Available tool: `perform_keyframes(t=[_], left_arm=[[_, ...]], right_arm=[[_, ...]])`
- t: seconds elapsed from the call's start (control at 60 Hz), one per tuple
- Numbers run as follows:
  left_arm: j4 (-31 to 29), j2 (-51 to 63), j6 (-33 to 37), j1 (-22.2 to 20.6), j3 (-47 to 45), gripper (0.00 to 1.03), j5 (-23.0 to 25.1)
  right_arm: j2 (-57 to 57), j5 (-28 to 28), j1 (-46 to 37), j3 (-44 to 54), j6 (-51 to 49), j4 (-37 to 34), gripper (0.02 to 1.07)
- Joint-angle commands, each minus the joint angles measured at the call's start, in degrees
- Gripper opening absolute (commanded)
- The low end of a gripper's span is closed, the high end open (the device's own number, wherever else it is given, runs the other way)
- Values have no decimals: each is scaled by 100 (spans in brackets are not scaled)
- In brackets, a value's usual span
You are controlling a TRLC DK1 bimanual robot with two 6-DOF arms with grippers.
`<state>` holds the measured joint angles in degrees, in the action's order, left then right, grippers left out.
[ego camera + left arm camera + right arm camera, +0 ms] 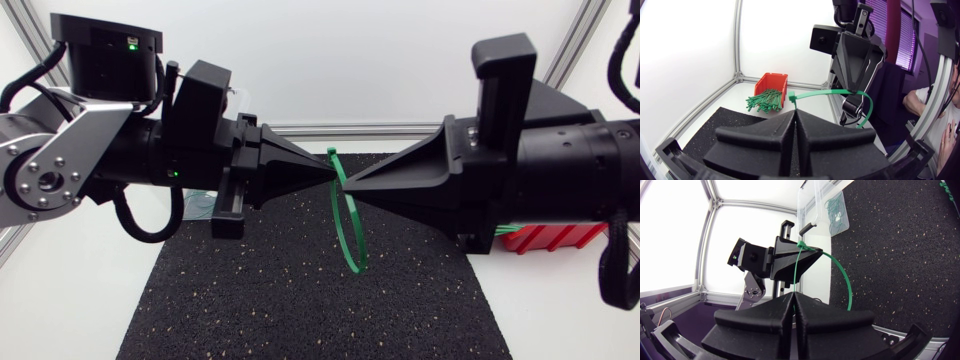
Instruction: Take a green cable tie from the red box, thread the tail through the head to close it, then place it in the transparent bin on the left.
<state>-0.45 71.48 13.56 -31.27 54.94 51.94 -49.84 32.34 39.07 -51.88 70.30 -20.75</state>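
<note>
Black wedge-shaped jaws of both arms are clamped on a looped green plastic cable tie point(815, 93), seemingly threaded, not yet binned.

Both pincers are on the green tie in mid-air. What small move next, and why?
Probably ease the right pincer slightly toward the left pincer, feeding more strap through. Both are shut on the cable tie, which bows into a loop above the mat; its head sits at the left pincer's tips, but I cannot tell whether the tail has locked.
</note>
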Motion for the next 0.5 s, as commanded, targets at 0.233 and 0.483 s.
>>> perform_keyframes(t=[0.233,0.483], left_arm=[[89,94,120,33,-1,4,-26],[98,85,120,33,-1,4,-35]], right_arm=[[19,-17,-40,99,-25,80,7],[27,-8,-31,99,-43,63,7]])
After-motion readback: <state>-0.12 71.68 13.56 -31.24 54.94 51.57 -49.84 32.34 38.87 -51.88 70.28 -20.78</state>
